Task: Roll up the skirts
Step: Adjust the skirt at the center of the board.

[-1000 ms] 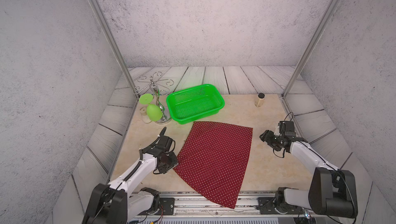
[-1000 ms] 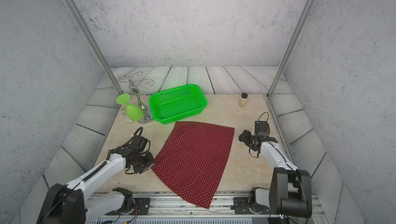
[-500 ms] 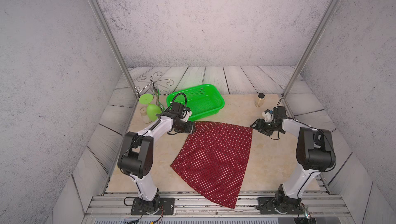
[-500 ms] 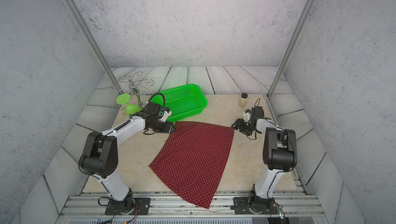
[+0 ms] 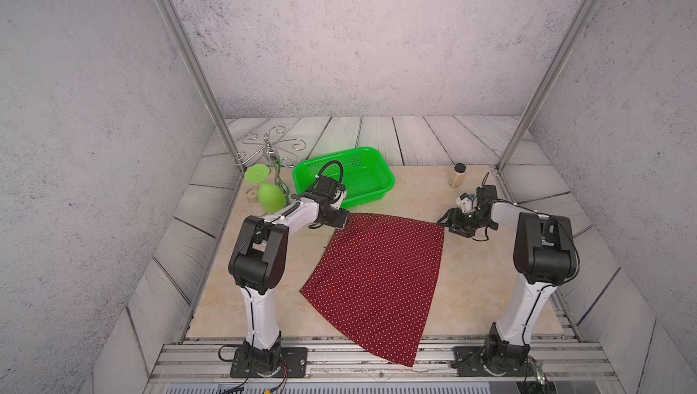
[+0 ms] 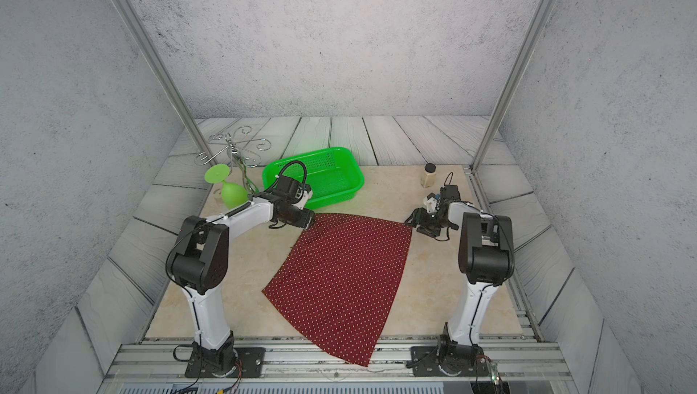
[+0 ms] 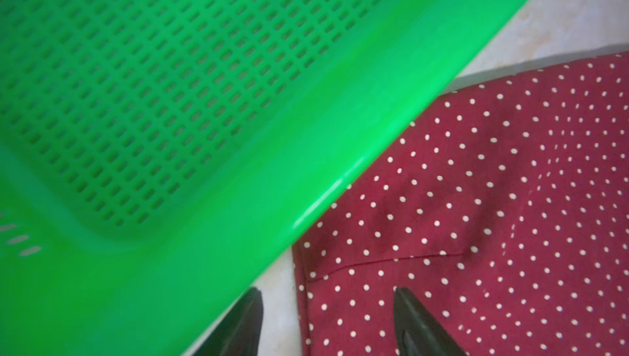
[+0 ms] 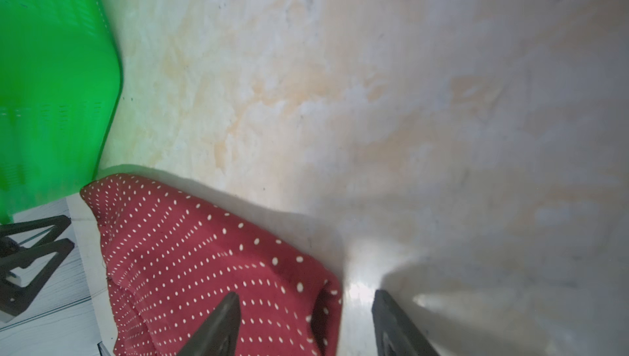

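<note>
Left wrist: left tool (image 7: 327, 292), jaws spread, straddles skirt (image 7: 476, 218) edge

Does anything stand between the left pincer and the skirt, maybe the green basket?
Nothing visible does. The left pincer is open, and the corner edge of the skirt lies between its jaws. The green basket sits close beside the pincer, on the outer side, not between it and the cloth.

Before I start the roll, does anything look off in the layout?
Yes. The skirt lies askew, its near corner overhanging the front edge of the table onto the metal rail. The green goblet is tilted foot-up beside the wire rack. Nothing looks spilled or torn.
</note>
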Robot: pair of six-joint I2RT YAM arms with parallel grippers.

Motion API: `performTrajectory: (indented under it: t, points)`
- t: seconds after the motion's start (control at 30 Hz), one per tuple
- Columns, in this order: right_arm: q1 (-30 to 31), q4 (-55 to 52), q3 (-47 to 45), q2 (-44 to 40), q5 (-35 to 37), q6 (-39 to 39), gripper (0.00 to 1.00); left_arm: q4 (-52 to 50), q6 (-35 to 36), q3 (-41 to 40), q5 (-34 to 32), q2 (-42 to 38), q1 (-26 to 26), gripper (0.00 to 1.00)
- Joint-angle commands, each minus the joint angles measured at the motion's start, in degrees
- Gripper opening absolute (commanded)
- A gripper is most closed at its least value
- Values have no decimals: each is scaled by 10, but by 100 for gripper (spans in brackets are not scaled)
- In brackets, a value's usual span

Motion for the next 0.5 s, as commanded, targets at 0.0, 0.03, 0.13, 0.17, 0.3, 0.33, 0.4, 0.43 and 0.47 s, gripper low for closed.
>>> performTrajectory:
  t: [0.0,0.03,0.13,0.17,0.3,0.33,0.4,0.43,0.47]
  points:
    - [9,-36,12,29,19,4,57,23,-16,-18,-8,-37,1,64]
    - [8,-55,17,31,17,-3,52,21,-16,-18,-8,-43,1,64]
    - [10,-82,2,11,14,-24,46,29,-13,-28,-8,-61,1,65]
    - [12,-87,-6,3,17,-30,45,34,-12,-32,-6,-62,1,65]
    - [14,-98,1,14,21,-44,45,28,-15,-23,6,-37,1,65]
    - [16,-104,15,24,22,-45,43,22,-19,-16,5,-30,1,65]
    - [17,-111,39,39,28,-46,35,24,-28,-14,7,-25,1,65]
    - [17,-120,53,46,32,-47,27,29,-34,-18,10,-26,1,65]
    - [17,-127,62,50,37,-49,21,35,-38,-22,13,-28,1,65]
